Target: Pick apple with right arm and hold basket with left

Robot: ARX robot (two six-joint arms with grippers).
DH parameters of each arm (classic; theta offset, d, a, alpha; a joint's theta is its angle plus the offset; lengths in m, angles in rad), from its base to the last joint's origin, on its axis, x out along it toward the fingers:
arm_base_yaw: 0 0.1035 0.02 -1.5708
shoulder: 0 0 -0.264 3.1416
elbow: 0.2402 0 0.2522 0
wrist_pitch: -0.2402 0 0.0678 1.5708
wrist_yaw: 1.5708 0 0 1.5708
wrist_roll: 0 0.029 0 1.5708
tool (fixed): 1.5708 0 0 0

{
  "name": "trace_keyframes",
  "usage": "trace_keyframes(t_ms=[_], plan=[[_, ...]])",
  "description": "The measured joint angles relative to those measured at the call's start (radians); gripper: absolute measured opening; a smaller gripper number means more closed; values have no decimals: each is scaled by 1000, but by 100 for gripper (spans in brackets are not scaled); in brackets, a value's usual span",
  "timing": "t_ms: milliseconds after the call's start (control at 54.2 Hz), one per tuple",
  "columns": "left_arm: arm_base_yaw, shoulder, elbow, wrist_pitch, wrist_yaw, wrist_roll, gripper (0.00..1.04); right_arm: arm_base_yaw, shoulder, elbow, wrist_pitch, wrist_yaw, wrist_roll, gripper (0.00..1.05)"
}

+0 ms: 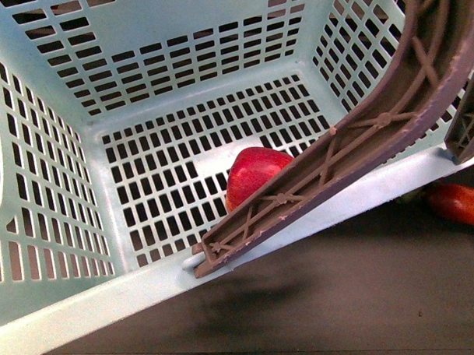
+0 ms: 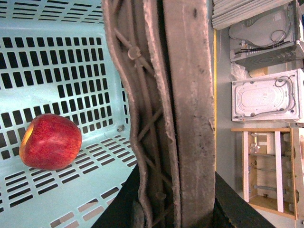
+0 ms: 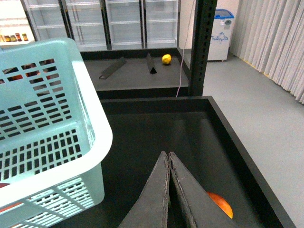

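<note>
Apple [image 1: 253, 172] in basket [image 1: 148, 34]; left gripper on handle, right gripper empty.

Front view: apple rests on the slotted floor, about 4 o'clock of its centre. It is partly hidden behind the brown handle [image 1: 363, 135], which runs from 7 o'clock up to 1 o'clock. Left gripper [image 2: 173, 211] is clenched on the handle, with a dark jaw on each side. Right gripper [image 3: 168, 164] is outside the basket over a dark tray [image 3: 142, 128], jaws pressed together, grasping nothing. An orange fruit [image 3: 221, 205] lies in the tray just beside it.
</note>
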Motion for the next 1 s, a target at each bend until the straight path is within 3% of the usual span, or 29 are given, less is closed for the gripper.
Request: trace_keyframes(t_ms=[443,535,739,997], plan=[[0,0,0,0,0,0,19,0,-111,0,-111,0,0,2],[0,0,0,0,0,0,19,0,-238,0,-266,1,0,2],[0,1,0,0,2,-2,19,0,-274,0,-280,1,0,2],[0,1,0,0,0,0,19,0,-275,0,-280,1,0,44]])
